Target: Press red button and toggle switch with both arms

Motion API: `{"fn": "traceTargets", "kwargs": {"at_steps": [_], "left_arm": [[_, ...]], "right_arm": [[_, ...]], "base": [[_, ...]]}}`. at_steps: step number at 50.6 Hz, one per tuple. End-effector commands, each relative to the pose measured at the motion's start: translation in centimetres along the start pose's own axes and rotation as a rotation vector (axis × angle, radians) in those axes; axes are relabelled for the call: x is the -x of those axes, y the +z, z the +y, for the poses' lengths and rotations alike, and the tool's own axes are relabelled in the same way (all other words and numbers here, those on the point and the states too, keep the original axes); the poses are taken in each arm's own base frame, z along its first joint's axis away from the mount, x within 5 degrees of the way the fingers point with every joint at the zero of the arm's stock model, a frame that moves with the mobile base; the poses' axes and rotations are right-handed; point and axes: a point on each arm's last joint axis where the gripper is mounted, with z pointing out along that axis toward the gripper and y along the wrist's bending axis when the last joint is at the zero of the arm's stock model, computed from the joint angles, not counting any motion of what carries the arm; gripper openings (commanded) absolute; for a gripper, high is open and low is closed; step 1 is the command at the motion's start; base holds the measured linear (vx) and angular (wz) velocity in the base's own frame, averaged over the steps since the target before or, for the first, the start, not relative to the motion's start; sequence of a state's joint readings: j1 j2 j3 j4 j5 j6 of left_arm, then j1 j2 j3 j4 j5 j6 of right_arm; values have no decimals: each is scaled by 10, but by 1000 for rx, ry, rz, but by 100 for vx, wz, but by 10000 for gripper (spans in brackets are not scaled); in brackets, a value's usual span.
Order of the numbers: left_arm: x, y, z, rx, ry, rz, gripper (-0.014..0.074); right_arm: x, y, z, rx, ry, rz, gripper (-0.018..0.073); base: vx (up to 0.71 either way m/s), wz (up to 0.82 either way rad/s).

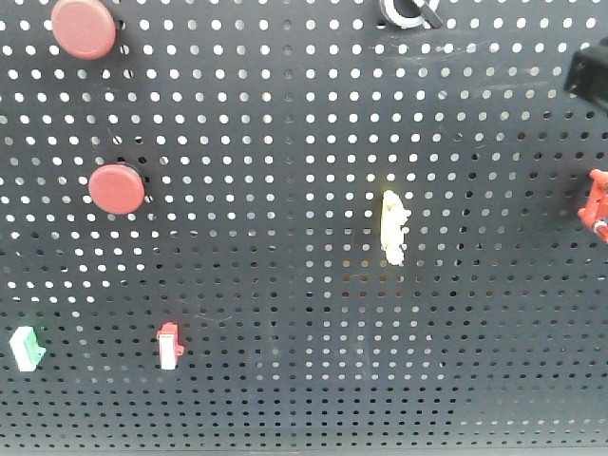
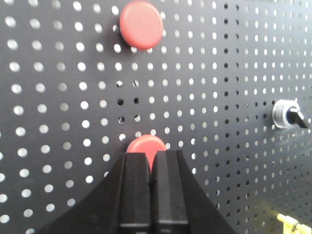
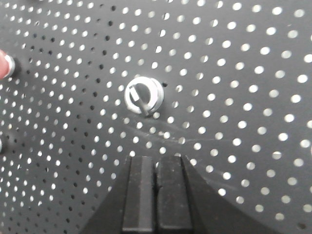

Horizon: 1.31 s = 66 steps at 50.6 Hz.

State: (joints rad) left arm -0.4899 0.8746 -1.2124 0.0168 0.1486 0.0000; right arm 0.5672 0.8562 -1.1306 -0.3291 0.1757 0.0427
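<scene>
1. Red button [image 2: 146, 144], the lower one on the board [image 2: 53, 83], sits right at the tips of the left fingers [image 2: 146, 158], which are pressed together.
2. The toggle switch [image 3: 143, 95] is near the right fingers [image 3: 150, 163], above their tips and not touching; they are pressed together too.

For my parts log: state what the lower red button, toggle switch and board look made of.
Lower red button: probably plastic, matte, uniform colour without glints. Toggle switch: bright silvery ring suggests metal or plated plastic; black pointer likely plastic. Board: dark perforated sheet, matte, perhaps painted metal; cannot confirm.
</scene>
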Motion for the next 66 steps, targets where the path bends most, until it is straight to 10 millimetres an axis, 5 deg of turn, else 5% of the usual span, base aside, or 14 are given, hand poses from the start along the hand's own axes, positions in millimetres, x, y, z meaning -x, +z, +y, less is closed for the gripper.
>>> {"fn": "traceTargets", "kwargs": {"at_steps": [1,22,31,34,51,66], "left_arm": [[18,-4,0,0,-13,-108,1],[16,-4,0,1,-13,-84,1],[-1,-28,16,120,35,-58,1],[-18,-43,22,174,51,-46,1],[-185,-143,29,420,105,78,1],[-258,-185,21,465,109,68,1]], "right_arm": [[16,-4,-3,-11,-19,-106,-3],[16,-4,-3,-11,-19,-108,-3],[16,-4,-3,-11,-19,-108,-3],[16,-4,-3,-11,-19,-109,-3],[16,-4,-3,-11,-19,-109,-3],[16,-4,-3,-11,-19,-108,-3]], "base": [[0,0],[0,0],[0,0],[0,0],[0,0],[0,0]]}}
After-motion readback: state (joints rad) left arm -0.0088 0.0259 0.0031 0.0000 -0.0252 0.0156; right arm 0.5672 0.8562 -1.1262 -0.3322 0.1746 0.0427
